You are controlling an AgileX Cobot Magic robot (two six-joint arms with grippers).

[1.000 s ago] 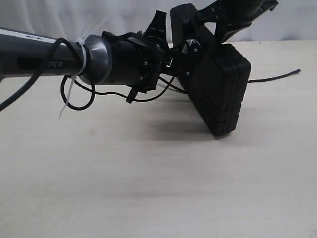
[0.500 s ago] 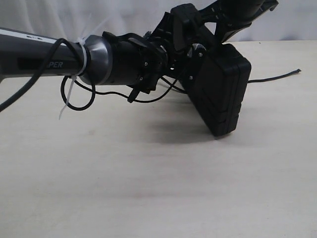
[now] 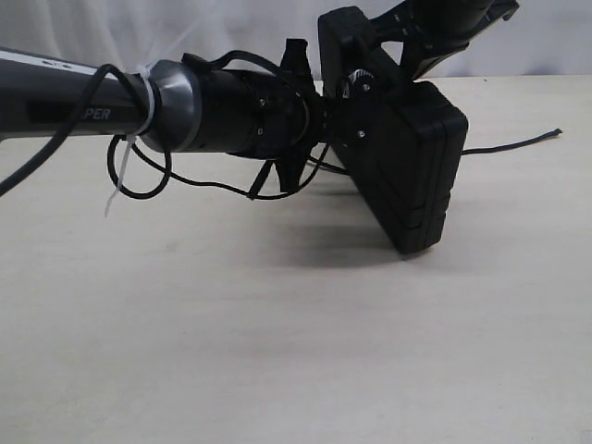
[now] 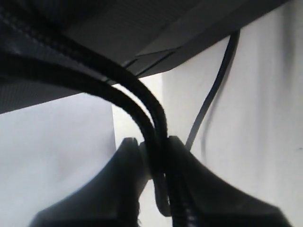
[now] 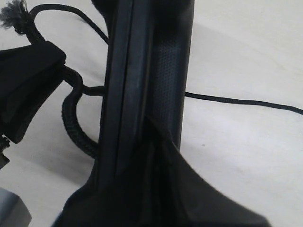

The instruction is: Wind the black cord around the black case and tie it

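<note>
Two clamped grips hang above the pale table's [image 3: 277, 370] far edge: right gripper [image 5: 137, 165] on the tilted, flat matte-black plastic case [image 3: 412, 176], left gripper [image 4: 156, 158] on the black braided cord [image 4: 137, 92]. Keep it taut while circling.

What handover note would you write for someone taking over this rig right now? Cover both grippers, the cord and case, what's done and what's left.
Left gripper: shut on the black cord, two strands pinched close to the case.
Right gripper: shut on the black case, held on edge, tilted.
Cord tail trails across the table.
Done: cord looped beside the case.
Left: finish wrapping, then tie; no knot visible.
</note>
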